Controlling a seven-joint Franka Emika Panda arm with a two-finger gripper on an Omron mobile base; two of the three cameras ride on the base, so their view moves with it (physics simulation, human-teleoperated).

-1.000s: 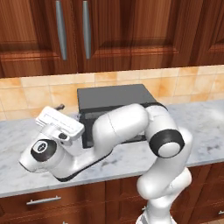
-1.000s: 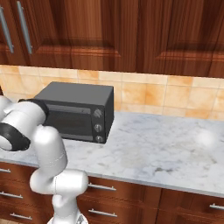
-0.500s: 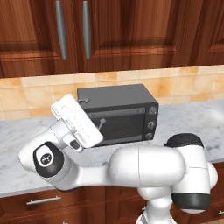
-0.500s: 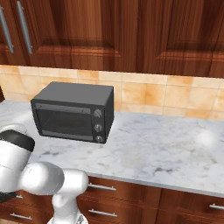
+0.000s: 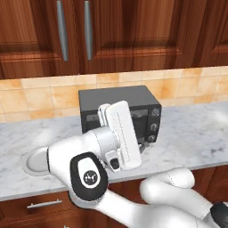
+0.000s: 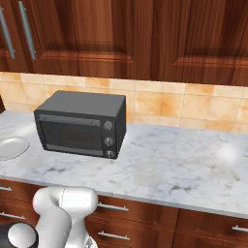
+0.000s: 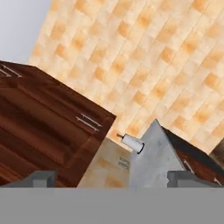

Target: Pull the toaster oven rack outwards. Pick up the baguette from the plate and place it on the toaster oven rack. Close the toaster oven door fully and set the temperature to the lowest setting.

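Toaster oven: I find it at the back of the grey marble worktop, against the tan tiled wall.
Toaster oven door: shut, glass facing the room; three knobs down its right side.
Plate: I see it on the worktop, left of the oven and apart from it; its contents I cannot make out.
Room: dark wood cabinets above, drawers below the worktop.
Claw: in the hand view I see its two tips far apart, so spread, holding nothing; it faces tiled floor and cabinets.
Arm: I note the wrist raised in front of the oven.
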